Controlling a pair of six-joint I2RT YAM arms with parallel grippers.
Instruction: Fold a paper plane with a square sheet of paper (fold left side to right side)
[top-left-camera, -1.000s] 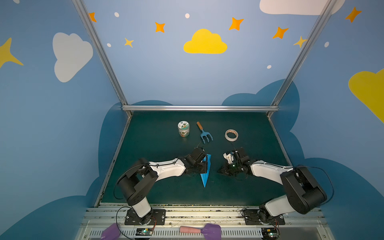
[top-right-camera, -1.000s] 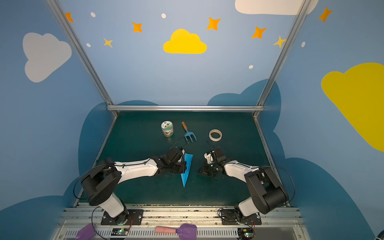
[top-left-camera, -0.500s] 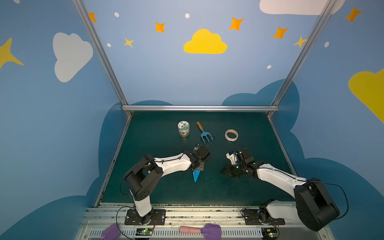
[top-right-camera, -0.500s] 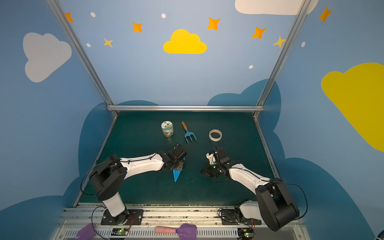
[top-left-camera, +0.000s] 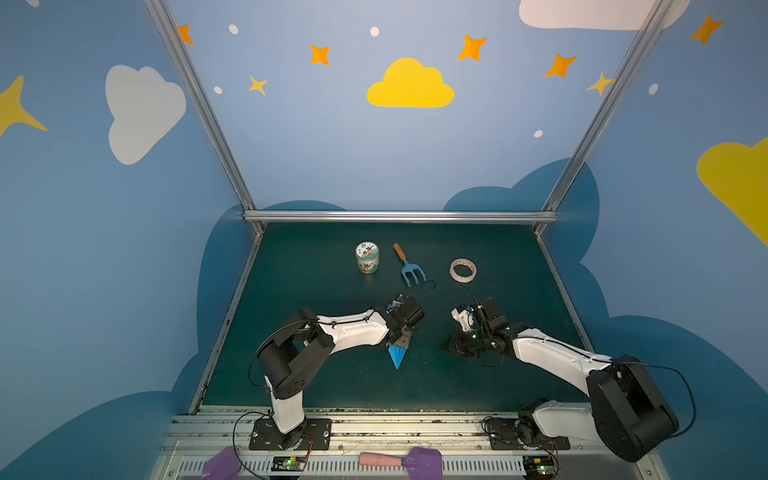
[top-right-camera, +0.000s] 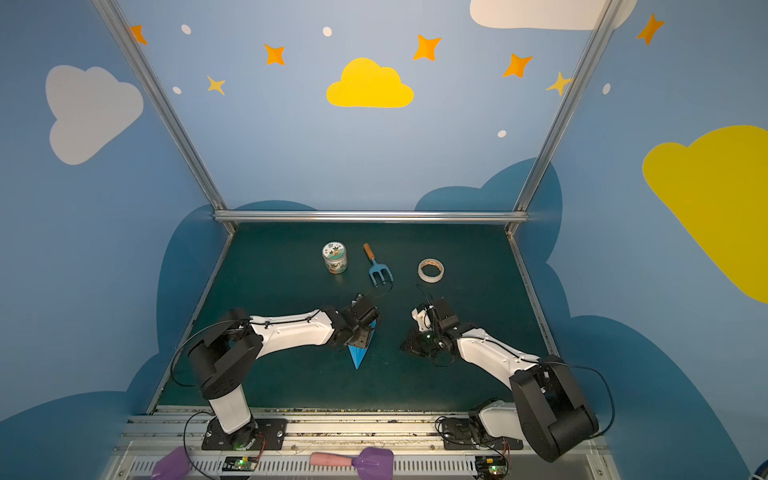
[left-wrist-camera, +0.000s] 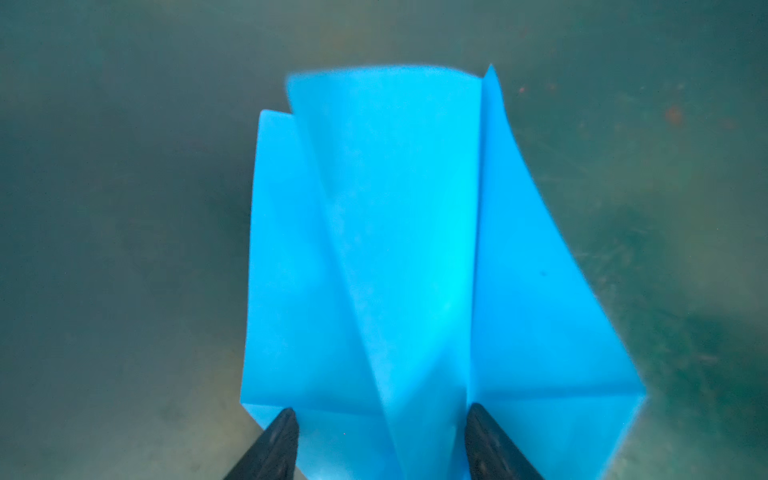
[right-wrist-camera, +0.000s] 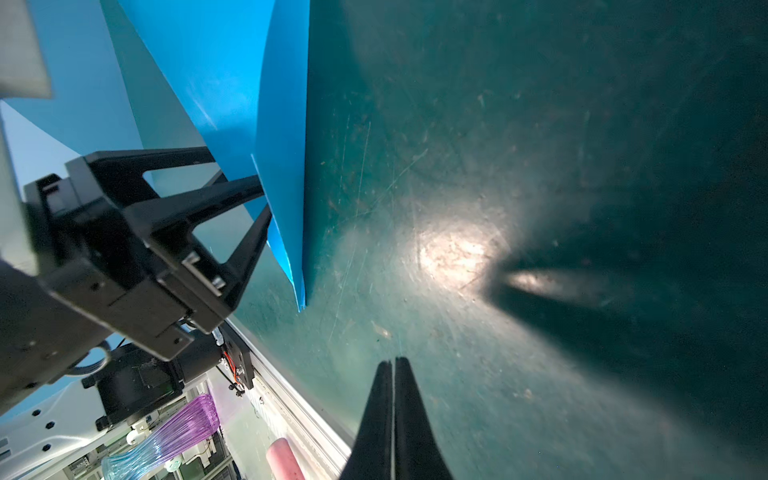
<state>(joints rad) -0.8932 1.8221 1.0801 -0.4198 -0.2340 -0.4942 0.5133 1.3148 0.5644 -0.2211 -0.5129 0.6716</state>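
Now, left gripper (left-wrist-camera: 382, 415): 2 fingers (left-wrist-camera: 274, 449) spread apart, tips where the paper plane (left-wrist-camera: 395, 228) tapers toward its nose, nothing pinched.
right gripper (right-wrist-camera: 392, 361): fingers pressed together, empty, over bare mat (right-wrist-camera: 457, 166).
paper plane: sky-blue dart on mat right under left gripper, nose poking out past the fingers toward the arm bases; 1 layer lifting off the mat; well apart from right gripper, off to its left.
mat: dark green, scuffed.
fork (top-left-camera: 409, 269), jar (top-left-camera: 367, 257), tape roll (top-left-camera: 463, 270): in a row beyond both grippers, away from the bases, untouched.
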